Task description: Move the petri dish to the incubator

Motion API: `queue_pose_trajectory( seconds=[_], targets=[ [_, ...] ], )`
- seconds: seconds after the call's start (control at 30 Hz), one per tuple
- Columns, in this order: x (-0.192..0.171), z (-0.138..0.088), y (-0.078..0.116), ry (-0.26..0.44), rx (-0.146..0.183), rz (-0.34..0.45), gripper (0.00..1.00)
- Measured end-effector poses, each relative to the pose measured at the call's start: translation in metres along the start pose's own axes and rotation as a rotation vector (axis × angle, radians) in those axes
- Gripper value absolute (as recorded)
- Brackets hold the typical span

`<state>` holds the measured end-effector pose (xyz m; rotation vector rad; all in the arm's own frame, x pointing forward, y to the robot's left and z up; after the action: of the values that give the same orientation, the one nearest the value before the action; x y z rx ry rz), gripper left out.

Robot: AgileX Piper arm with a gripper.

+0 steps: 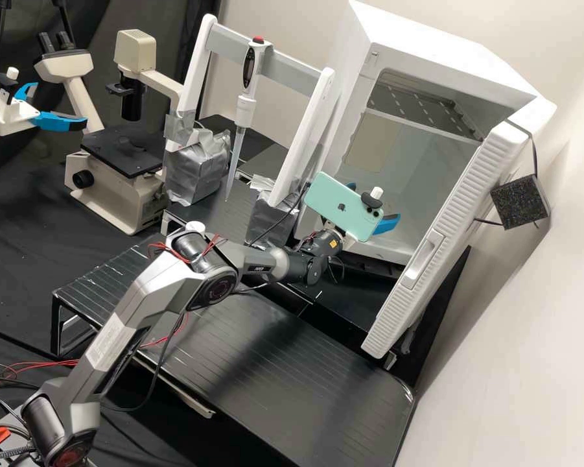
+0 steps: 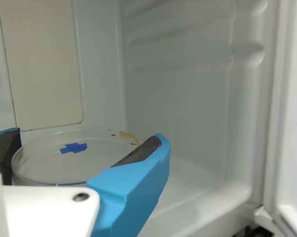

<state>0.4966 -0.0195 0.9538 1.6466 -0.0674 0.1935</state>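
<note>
Petri dish (image 2: 64, 165) gripped between blue fingers (image 2: 136, 185), in through the open front of the incubator (image 1: 428, 42). Carry looks nearly done; can't tell if the dish touches the floor. Left: set down, let go, back out.

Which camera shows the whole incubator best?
The high view. It shows the white incubator from outside, with its door open and a slotted shelf inside. The wrist view gives a close-up of its pale inside walls and a beige panel at the back.
</note>
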Motion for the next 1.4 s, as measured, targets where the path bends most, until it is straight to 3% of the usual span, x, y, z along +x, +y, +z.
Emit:
queue_pose_trajectory(
  seconds=[0.2, 0.7, 0.73, 0.97, 1.4],
  targets=[
    [0.003, 0.018, -0.012, -0.079, 0.006, -0.041, 0.00],
    [0.005, 0.018, -0.014, -0.071, 0.006, -0.040, 0.00],
    [0.005, 0.018, -0.014, -0.071, 0.006, -0.040, 1.00],
    [0.005, 0.018, -0.014, -0.070, -0.017, -0.041, 1.00],
    [-0.009, 0.015, -0.018, -0.059, -0.012, -0.053, 1.00]
  ],
)
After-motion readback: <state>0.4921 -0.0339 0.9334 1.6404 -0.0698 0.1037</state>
